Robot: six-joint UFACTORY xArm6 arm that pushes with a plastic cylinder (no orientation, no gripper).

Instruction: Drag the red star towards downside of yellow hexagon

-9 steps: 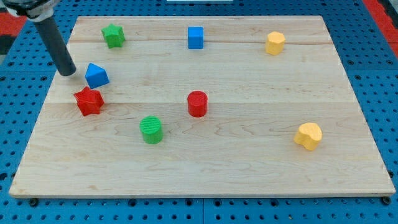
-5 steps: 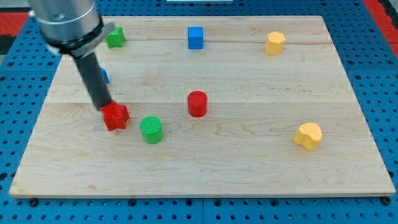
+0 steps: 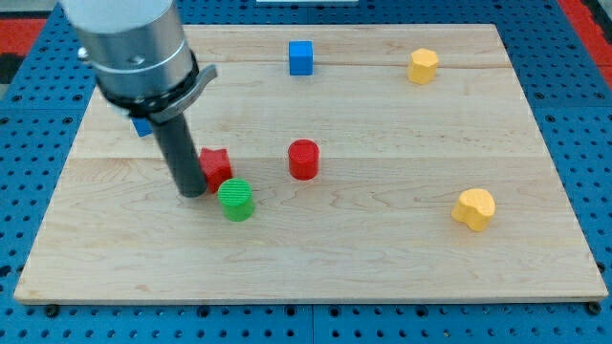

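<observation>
The red star (image 3: 217,165) lies left of the board's middle, partly hidden by my rod. My tip (image 3: 191,190) touches the star's left lower side. The green cylinder (image 3: 235,200) sits just below and right of the star, very close to it. The yellow hexagon (image 3: 424,66) is far off at the view's top right.
A red cylinder (image 3: 303,159) stands right of the star. A blue cube (image 3: 301,57) is at the top middle. A blue block (image 3: 142,125) peeks out behind the arm. A yellow heart-like block (image 3: 474,208) lies at the lower right. The green star is hidden by the arm.
My tip has swept from the upper left down and to the right, pushing the red star rightward until it sits next to the green cylinder. The arm now covers the green star.
</observation>
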